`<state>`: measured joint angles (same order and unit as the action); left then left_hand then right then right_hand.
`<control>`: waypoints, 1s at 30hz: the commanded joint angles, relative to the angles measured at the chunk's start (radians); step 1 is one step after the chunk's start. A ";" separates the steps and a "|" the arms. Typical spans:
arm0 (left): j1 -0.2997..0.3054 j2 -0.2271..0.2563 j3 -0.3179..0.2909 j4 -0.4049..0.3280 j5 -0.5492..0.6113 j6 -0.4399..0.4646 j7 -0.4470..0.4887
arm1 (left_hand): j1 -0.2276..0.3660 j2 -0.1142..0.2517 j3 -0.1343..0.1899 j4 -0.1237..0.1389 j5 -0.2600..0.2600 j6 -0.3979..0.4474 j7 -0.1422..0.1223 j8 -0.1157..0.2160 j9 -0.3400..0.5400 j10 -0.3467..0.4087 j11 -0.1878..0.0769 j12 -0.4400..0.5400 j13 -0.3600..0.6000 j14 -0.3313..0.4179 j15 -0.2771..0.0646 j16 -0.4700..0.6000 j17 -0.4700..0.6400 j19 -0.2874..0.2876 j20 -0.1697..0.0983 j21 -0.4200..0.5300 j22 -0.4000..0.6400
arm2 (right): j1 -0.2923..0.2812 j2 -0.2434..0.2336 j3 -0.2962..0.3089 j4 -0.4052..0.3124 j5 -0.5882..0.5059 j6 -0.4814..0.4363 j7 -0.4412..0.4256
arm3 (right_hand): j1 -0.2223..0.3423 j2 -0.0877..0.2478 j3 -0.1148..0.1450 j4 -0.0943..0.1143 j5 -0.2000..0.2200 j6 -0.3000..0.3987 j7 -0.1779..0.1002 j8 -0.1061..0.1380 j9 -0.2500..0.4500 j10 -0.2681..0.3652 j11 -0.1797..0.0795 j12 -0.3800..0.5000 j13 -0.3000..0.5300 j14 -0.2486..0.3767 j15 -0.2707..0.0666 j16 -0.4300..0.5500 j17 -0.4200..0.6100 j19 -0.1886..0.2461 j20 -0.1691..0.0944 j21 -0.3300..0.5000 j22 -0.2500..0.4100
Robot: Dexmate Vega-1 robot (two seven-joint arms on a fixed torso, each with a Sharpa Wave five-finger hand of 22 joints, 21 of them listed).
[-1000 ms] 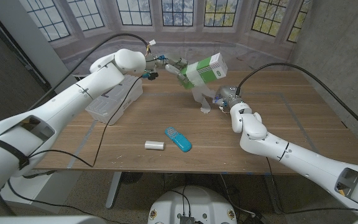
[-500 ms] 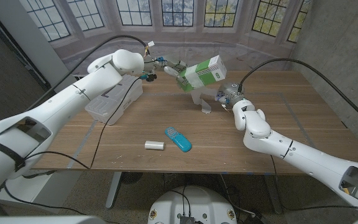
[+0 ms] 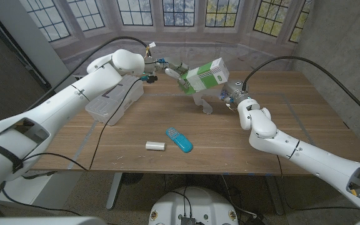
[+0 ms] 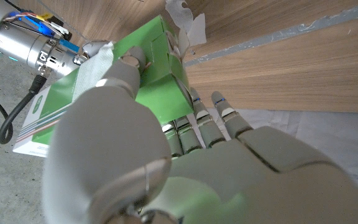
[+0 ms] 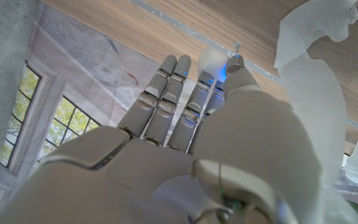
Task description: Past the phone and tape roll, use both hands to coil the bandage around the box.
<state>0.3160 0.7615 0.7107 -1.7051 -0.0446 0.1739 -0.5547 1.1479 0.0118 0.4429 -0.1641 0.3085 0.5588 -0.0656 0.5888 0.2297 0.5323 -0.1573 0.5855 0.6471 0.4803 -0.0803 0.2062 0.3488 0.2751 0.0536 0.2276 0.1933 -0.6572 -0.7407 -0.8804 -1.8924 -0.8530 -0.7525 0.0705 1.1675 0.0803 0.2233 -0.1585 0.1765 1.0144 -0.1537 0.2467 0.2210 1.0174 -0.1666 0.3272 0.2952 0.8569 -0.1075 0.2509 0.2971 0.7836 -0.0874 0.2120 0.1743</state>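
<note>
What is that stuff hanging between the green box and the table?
A strip of white gauze bandage hangs from the green box, held by the left hand, down to the wooden table; the head view shows it.

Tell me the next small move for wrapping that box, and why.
Probably carry the right hand with the bandage over the box. The left hand holds the box in the air, and the bandage hangs loose beneath it.
</note>
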 commanded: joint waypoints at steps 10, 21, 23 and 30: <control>-0.011 0.011 0.016 0.038 -0.019 -0.024 -0.074 | -0.061 0.065 0.000 0.009 0.001 0.018 0.029 0.227 0.004 0.004 0.003 0.005 0.036 -0.003 0.004 0.005 0.004 -0.004 0.000 0.004 0.002 | 0.011 0.018 0.025 0.051 -0.045 0.061 0.023 | 0.001 0.012 -0.005 0.002 0.003 0.011 0.002 0.007 0.004 0.011 0.000 0.001 0.001 0.012 -0.130 -0.007 0.002 -0.001 -0.071 -0.002 0.003; -0.039 -0.008 0.038 0.091 -0.016 -0.059 -0.123 | -0.060 0.066 0.000 0.007 0.001 0.022 0.031 0.227 0.004 0.006 0.003 0.006 0.035 -0.002 0.003 0.005 0.003 -0.004 -0.002 0.005 0.002 | 0.028 0.028 0.028 0.076 -0.054 0.095 0.026 | 0.003 0.012 -0.005 0.000 0.003 0.011 0.003 0.007 0.003 0.012 -0.001 0.001 0.003 0.015 -0.131 -0.006 0.003 -0.001 -0.072 -0.002 0.003; -0.045 -0.014 0.043 0.102 -0.014 -0.065 -0.132 | -0.060 0.066 0.000 0.007 0.002 0.021 0.030 0.227 0.004 0.005 0.002 0.006 0.035 -0.002 0.004 0.005 0.003 -0.004 -0.002 0.005 0.002 | 0.028 0.032 0.032 0.080 -0.052 0.094 0.024 | 0.004 0.011 -0.005 0.000 0.003 0.011 0.003 0.007 0.003 0.013 -0.002 0.001 0.003 0.014 -0.131 -0.007 0.002 -0.001 -0.072 -0.002 0.003; -0.059 -0.029 0.057 0.134 -0.012 -0.083 -0.157 | -0.060 0.066 0.000 0.007 0.002 0.022 0.030 0.227 0.003 0.006 0.000 0.007 0.036 -0.001 0.004 0.005 0.002 -0.003 -0.002 0.005 0.002 | 0.034 0.034 0.034 0.090 -0.055 0.103 0.025 | 0.004 0.012 -0.005 0.001 0.003 0.013 0.003 0.008 0.003 0.014 -0.002 0.001 0.002 0.016 -0.131 -0.008 0.003 0.000 -0.073 -0.001 0.003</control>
<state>0.2785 0.7519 0.7483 -1.6167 -0.0606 0.1200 -0.6705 1.1478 0.0118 0.4397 -0.1609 0.3083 0.5536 -0.0604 0.5903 0.2297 0.5318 -0.1569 0.5891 0.6470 0.4804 -0.0804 0.2062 0.3480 0.2751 0.0537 0.2276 0.1930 -0.6342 -0.7134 -0.8518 -1.8220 -0.9036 -0.6680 0.0941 1.1693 0.0821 0.2205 -0.1557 0.1761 1.0164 -0.1510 0.2480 0.2212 1.0216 -0.1708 0.3268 0.2943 0.8619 -0.1122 0.2438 0.2973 0.7836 -0.0874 0.2120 0.1743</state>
